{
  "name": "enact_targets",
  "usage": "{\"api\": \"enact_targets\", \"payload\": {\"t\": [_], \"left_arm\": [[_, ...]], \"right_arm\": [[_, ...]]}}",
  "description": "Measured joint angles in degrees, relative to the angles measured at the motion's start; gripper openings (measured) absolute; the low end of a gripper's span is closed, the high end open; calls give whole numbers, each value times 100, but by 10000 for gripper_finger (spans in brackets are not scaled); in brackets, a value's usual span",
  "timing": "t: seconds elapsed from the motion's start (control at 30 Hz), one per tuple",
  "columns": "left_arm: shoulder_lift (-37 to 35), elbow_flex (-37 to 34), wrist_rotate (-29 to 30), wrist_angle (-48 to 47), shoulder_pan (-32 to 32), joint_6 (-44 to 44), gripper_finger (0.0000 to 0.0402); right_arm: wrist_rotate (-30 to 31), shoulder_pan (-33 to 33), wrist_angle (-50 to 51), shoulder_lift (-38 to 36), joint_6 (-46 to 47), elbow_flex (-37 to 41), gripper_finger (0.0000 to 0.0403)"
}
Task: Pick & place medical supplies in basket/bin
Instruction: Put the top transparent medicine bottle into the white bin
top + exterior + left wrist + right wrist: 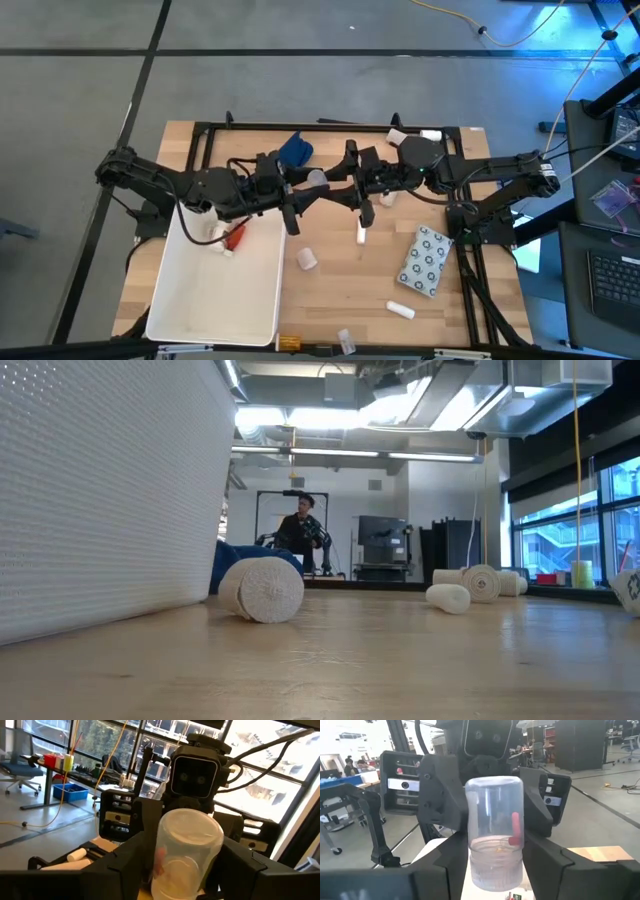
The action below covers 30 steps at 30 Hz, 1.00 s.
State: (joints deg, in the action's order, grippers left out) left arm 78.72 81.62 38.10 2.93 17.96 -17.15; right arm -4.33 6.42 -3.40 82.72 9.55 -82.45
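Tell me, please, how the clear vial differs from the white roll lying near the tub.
The vial is see-through, with something red showing through it; the roll is opaque white. The vial is held off the table between the left gripper and the right gripper; the roll lies loose on the table, on its side, with neither gripper on it. Both are short cylinders.

The white tub (100,490) fills the frame from 9 to 11 o'clock, its textured wall resting on the wooden table (400,660). Just beside its corner, near centre, a white gauze roll (262,589) lies on its side, with something blue (240,556) behind it, perhaps the cloth. Toward 3 o'clock lie a small white bottle (447,597) and another roll (482,582). A person (303,530) sits in the room beyond.
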Motion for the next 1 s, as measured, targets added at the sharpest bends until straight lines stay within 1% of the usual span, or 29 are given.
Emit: {"api": "enact_targets", "payload": {"t": [0.07, 0.17, 0.37, 0.43, 0.53, 0.63, 0.73, 0.9, 1.0], "left_arm": [[-2, -2, -15, -6, 0, -26, 184], [-2, -2, -15, -1, 0, -11, 172], [-9, -2, 75, -59, -7, -6, 155], [-30, -2, 108, -193, -7, -42, 152], [-136, -2, 103, -739, -7, -532, 152], [-305, -2, 78, -1705, 37, -1385, 154], [-468, -2, -23, -2962, 134, -2598, 153], [-542, -2, -613, -5115, 427, -5204, 153], [-467, -2, -1051, -6280, 640, -6885, 153]], "right_arm": [[-95, 0, 100, -6, -153, -3, 189], [-176, 2, 329, -9, -125, -5, 216], [-217, 9, 1148, -8, -287, -10, 293], [-215, 9, 1401, -7, -221, -10, 312], [-211, -2, 1932, -9, -221, -10, 329], [-200, -39, 2588, -9, -235, -10, 334], [-194, -105, 3328, -9, -227, -10, 334], [-37, -207, 4303, -9, -56, -10, 335], [64, -242, 4513, -9, -45, -5, 335]]}}
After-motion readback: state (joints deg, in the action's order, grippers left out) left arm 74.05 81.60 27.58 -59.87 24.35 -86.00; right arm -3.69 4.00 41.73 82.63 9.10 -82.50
